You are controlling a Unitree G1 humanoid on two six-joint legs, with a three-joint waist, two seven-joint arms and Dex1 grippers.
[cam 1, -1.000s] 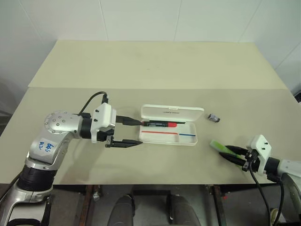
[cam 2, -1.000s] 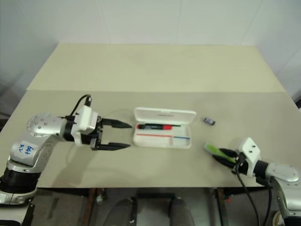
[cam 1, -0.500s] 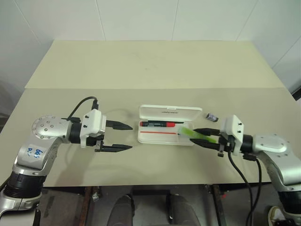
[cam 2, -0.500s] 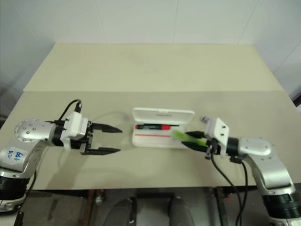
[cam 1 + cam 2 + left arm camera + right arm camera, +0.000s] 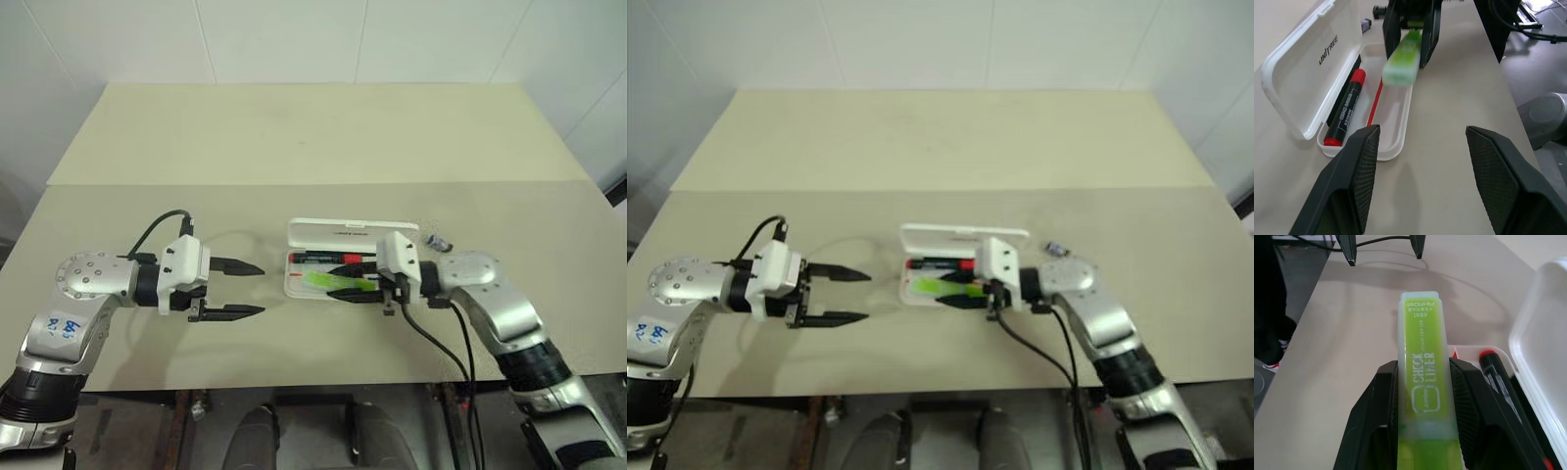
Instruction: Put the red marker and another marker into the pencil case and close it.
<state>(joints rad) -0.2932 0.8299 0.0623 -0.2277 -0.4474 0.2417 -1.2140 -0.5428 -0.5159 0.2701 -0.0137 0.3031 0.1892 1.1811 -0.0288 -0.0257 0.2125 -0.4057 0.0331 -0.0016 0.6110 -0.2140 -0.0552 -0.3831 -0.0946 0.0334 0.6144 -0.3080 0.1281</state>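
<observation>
Your right fingers (image 5: 345, 281) pinch the green marker (image 5: 329, 282) lengthwise over the open pencil case (image 5: 348, 257), lined up to drop beside the red marker (image 5: 328, 258) already inside. Left fingers (image 5: 249, 290) spread, empty, waiting just beside the case on the table (image 5: 313, 137).

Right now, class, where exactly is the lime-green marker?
In the head view the lime-green marker sits clamped in the right gripper, over the open pencil case, beside the red marker lying inside.

White pencil case (image 5: 350, 235), black-and-red marker (image 5: 328, 258), lime-green highlighter (image 5: 333, 281) between black tool fingers (image 5: 1376, 416), beige table (image 5: 313, 137).
</observation>
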